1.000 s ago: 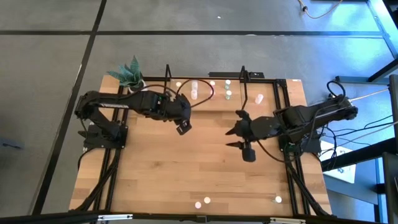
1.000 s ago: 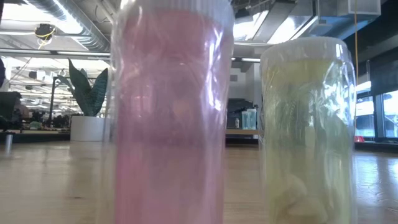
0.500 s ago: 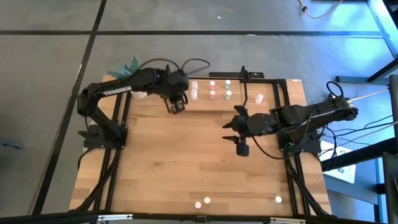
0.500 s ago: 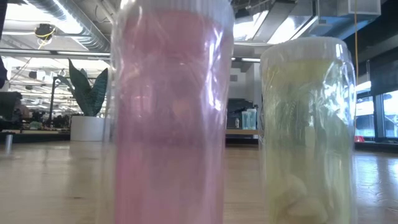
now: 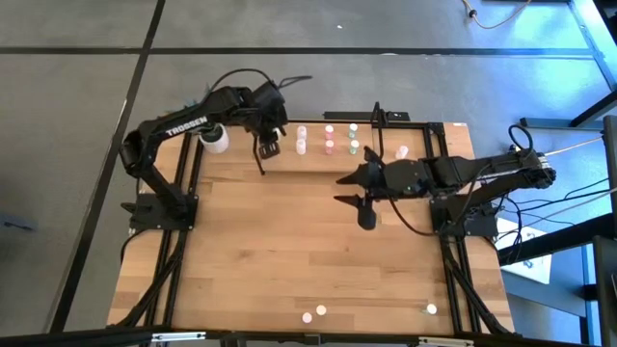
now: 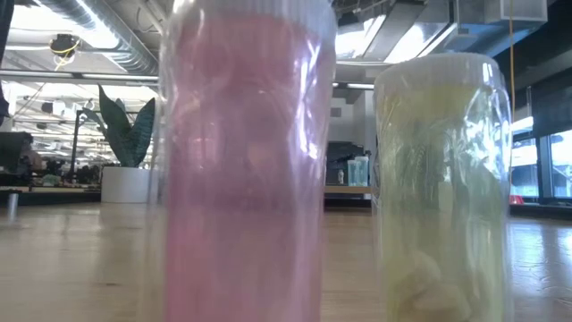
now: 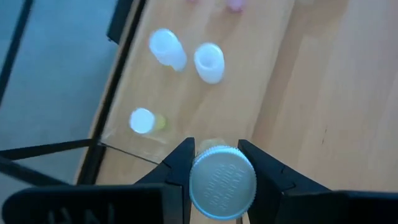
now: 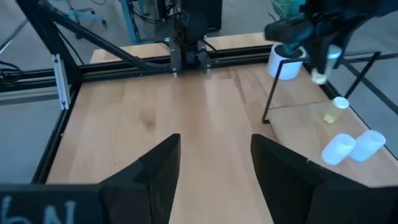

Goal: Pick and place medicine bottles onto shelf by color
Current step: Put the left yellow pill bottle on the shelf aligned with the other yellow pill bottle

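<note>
"TROSSEN" lettering marks the left arm (image 5: pixel 183 125), whose end effector (image 7: pixel 216 163) grips a yellowish bottle (image 7: pixel 222 183); right end effector (image 8: pixel 214 155) gapes.

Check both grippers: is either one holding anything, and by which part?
The left gripper clamps a yellowish medicine bottle by its sides just below the cap. The right gripper is open, holding nothing.

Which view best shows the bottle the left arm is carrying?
The left wrist view: the bottle fills the gap in the left tool, cap toward the camera. The high view shows only the tool above the shelf; the right wrist view shows it small and far; the low view misses it.
</note>
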Robot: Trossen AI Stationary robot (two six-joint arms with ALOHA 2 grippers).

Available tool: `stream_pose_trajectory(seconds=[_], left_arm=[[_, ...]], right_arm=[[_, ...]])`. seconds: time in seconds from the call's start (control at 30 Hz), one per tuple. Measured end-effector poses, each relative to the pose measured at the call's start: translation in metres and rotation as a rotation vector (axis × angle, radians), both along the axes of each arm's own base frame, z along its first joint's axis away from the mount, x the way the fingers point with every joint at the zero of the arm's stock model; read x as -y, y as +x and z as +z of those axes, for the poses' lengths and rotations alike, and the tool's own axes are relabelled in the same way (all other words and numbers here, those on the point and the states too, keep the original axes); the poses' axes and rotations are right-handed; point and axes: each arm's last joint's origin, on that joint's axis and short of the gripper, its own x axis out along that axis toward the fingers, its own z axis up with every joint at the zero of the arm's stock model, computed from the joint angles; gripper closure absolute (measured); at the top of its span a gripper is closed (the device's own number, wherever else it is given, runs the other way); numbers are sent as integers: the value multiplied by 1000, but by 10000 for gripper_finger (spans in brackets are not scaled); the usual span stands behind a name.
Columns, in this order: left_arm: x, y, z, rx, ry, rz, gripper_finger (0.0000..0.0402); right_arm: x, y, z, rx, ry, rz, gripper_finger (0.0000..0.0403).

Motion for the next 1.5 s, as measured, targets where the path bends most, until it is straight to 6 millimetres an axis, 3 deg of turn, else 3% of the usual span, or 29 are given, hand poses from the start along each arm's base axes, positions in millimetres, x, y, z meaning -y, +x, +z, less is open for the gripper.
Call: stream_pose_trajectory(seconds=[0.5,1.0,1.5], left_arm=[[0,5,-43,-7,-13,-59,313],[-7,15,-79,-54,28,-176,313],[-26,13,-93,-71,20,-138,313]], right_arm=[[21,3,0,-13,-70,-41,205],[24,3,-1,-31,-122,-27,205],[24,3,-1,-32,-143,-17,205]])
